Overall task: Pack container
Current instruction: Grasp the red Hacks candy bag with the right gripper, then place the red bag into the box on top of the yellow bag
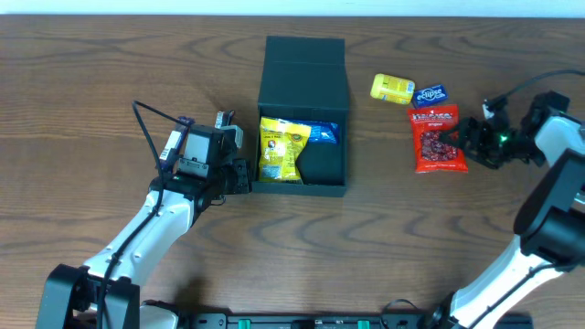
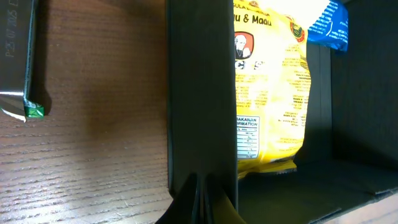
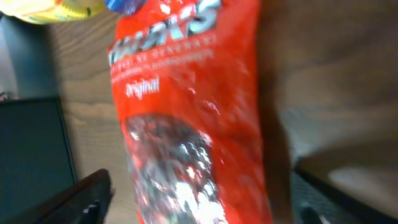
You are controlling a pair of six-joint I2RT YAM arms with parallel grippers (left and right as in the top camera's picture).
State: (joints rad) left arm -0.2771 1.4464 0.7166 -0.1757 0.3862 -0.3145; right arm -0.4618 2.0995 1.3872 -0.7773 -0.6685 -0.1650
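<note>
Wood-grain table (image 1: 91,73); container (image 1: 302,190) at centre, lid flap thrown back. Yellow packet (image 1: 279,151) and blue packet (image 1: 322,134) lie inside, with bare floor beside them.

Left gripper (image 2: 200,196): closed, apparently empty, outside the container's left wall, though the wrist view is too close to be sure.

Right gripper (image 1: 460,142): jaws apart, straddling the red packet (image 1: 437,139), well right of the box.

Risks:
- Glossy film slips out if I close on a slack edge.
- Small blue pack (image 1: 429,93) touches the red packet's top and may drag along.
- Packet snags the rim and shifts the box, which my left gripper isn't holding.

The red packet (image 3: 186,124) reads "Original"; the yellow packet (image 2: 267,93) shows "& Maau" (start cut off) and "INFORMATION".
</note>
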